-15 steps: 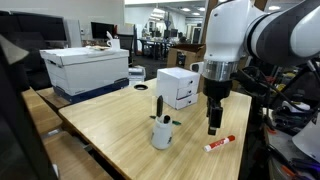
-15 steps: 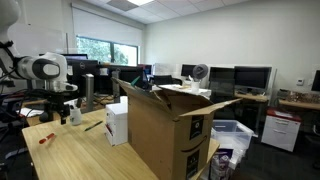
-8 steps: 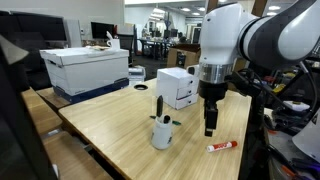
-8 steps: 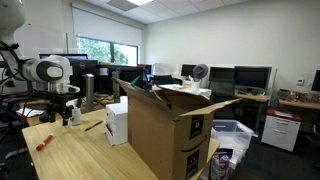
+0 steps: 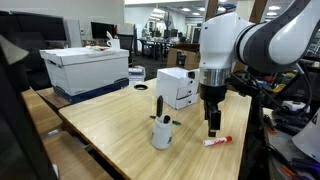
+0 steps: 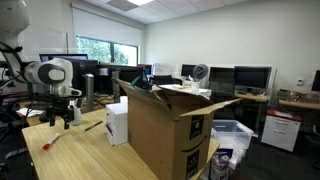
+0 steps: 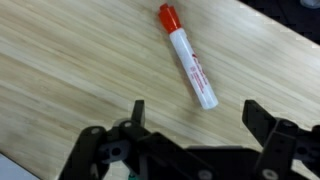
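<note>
Compared with a second before, the arm's big links had rolled lower in the upper right of the exterior view, while the gripper [image 5: 213, 128] stayed close over the marker [image 5: 217, 140].

Marker: lay flat on the wooden table [image 5: 110, 125], right of the white bottle [image 5: 162, 132], with bare wood all round, so judged open to an approach from above. In the wrist view the marker [image 7: 188, 68] sat at upper centre, slanted, with its red cap uppermost.

Gripper [image 7: 196, 115]: both fingers stood wide apart at the lower edge of the wrist view, holding nothing and touching nothing. The marker lay just beyond the fingertips, not yet between them.

Pose: wrist vertical, fingers pointing straight down at the table, hovering low.
</note>
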You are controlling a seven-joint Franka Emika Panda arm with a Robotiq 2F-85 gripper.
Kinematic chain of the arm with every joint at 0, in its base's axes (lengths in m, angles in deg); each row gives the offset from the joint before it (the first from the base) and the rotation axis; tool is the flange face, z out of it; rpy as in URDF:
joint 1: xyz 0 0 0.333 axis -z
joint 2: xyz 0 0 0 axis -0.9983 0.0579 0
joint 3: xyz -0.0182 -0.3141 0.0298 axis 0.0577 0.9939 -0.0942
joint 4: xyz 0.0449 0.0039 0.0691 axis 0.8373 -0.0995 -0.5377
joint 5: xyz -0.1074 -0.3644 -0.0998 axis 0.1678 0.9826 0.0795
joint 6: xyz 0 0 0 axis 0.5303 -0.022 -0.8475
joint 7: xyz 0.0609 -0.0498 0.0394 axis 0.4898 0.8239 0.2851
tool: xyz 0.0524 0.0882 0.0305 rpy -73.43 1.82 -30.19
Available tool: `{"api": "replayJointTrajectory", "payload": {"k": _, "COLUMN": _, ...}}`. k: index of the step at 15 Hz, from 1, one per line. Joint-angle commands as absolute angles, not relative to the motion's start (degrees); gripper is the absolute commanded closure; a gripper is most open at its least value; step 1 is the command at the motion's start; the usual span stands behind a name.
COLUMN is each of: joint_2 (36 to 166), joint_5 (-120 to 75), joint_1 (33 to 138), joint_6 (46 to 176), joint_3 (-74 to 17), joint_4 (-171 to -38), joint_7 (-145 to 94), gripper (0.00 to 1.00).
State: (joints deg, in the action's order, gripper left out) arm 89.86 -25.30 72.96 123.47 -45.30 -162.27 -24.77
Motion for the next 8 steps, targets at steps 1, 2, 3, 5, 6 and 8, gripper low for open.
{"api": "replayJointTrajectory", "payload": {"k": 1, "joint_2": 89.5, "joint_5": -27.0, "joint_1": 74.7, "joint_6": 124.8, "joint_3": -45.1, "joint_4": -164.1, "joint_7": -32.5, "gripper": 0.0}}
{"api": "replayJointTrajectory", "payload": {"k": 2, "joint_2": 89.5, "joint_5": -27.0, "joint_1": 75.1, "joint_6": 125.0, "joint_3": -44.8, "joint_4": -164.5, "joint_7": -34.3, "gripper": 0.0}}
{"api": "replayJointTrajectory", "payload": {"k": 3, "joint_2": 89.5, "joint_5": -26.9, "joint_1": 75.5, "joint_6": 124.9, "joint_3": -44.6, "joint_4": -164.7, "joint_7": -35.7, "gripper": 0.0}}
{"api": "replayJointTrajectory", "payload": {"k": 5, "joint_2": 89.7, "joint_5": -28.6, "joint_1": 76.8, "joint_6": 124.8, "joint_3": -44.3, "joint_4": -165.0, "joint_7": -40.6, "gripper": 0.0}}
{"api": "replayJointTrajectory", "payload": {"k": 6, "joint_2": 89.9, "joint_5": -29.7, "joint_1": 77.6, "joint_6": 124.4, "joint_3": -44.0, "joint_4": -165.0, "joint_7": -43.6, "gripper": 0.0}}
{"api": "replayJointTrajectory", "payload": {"k": 8, "joint_2": 89.9, "joint_5": -31.5, "joint_1": 78.8, "joint_6": 124.0, "joint_3": -43.6, "joint_4": -165.3, "joint_7": -47.6, "gripper": 0.0}}
